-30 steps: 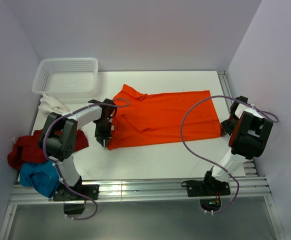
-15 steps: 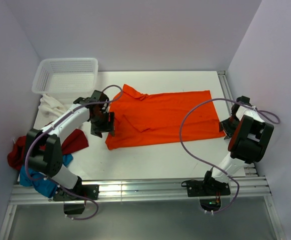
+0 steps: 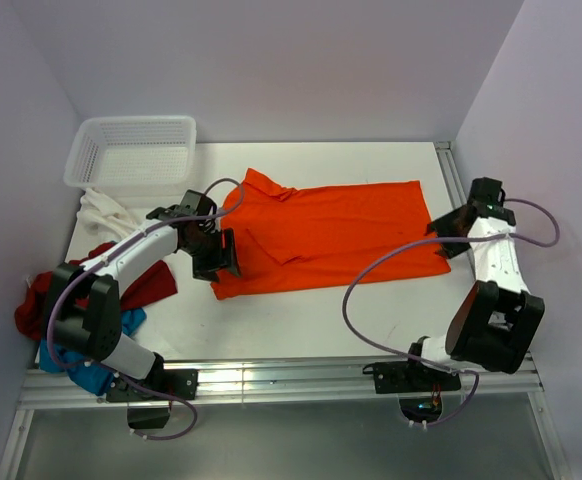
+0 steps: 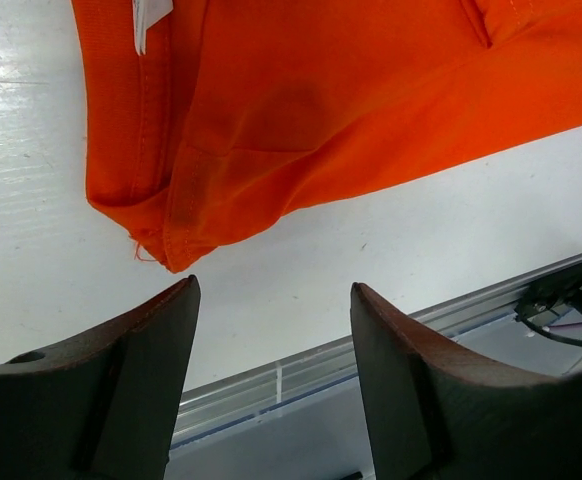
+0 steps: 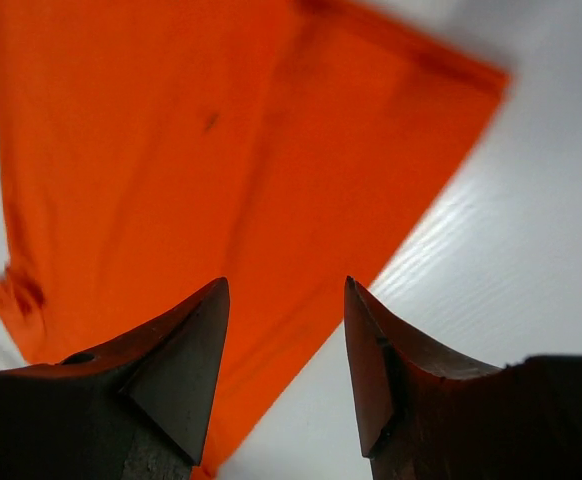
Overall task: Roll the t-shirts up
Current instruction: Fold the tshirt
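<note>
The orange t-shirt lies flat on the white table, folded into a long band with its collar at the back left. My left gripper hovers open at the band's near left corner. In the left wrist view that corner lies just beyond the gripper, with nothing between the fingers. My right gripper stands open at the shirt's right end. In the right wrist view it hangs over the orange shirt's edge and grips nothing. Dark red, turquoise and white t-shirts lie crumpled at the left.
A white perforated basket stands at the back left corner. An aluminium rail runs along the near table edge, and another down the right side. Purple cables loop from both arms over the table.
Both grippers have opened and let go of the orange shirt. The left gripper shifted slightly back at the near left corner. The right arm stretched toward the back, its wrist now further from me.
</note>
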`<state>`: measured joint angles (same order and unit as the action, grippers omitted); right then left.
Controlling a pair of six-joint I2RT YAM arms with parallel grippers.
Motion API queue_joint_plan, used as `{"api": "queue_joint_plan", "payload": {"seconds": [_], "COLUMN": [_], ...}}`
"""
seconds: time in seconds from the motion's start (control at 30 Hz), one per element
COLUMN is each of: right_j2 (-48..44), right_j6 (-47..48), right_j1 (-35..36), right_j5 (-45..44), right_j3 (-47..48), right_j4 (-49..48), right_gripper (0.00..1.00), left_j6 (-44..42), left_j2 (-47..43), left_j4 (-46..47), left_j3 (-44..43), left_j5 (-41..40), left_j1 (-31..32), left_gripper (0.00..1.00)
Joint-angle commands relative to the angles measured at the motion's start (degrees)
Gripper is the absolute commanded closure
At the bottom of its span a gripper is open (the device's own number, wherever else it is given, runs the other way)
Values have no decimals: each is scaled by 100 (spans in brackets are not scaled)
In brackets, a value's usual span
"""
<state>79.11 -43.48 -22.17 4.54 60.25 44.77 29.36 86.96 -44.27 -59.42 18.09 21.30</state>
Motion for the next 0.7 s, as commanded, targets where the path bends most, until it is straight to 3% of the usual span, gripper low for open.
{"api": "queue_joint_plan", "payload": {"seconds": [0.0, 0.23, 0.3, 0.4, 0.47, 0.6, 0.67], "right_j2": [-37, 657, 859, 1211, 1465, 2327, 2669], "right_j6": [182, 630, 840, 1043, 1122, 1578, 1737], "right_j1": [826, 2857, 3487, 4349, 4729, 5424, 5750], "right_j5": [892, 822, 672, 181, -250, -638, -847], "right_j3": [135, 909, 1190, 1559, 1927, 2675, 3043], "right_j4": [-373, -540, -566, -531, -374, -92, 13], "right_gripper": [43, 47, 41, 40, 44, 60, 62], "left_j6": [148, 280, 280, 272, 245, 210, 184], "left_j2": [-82, 75, 111, 225, 286, 479, 532], "left_j4": [208, 428, 542, 665, 657, 657, 639], "left_j3": [62, -35, 0, 53, 62, 167, 194], "left_j5": [11, 318, 371, 354, 266, 222, 143], "left_j1": [-20, -29, -38, -73, -134, -310, -354], "left_gripper": [33, 36, 37, 38, 41, 47, 51]}}
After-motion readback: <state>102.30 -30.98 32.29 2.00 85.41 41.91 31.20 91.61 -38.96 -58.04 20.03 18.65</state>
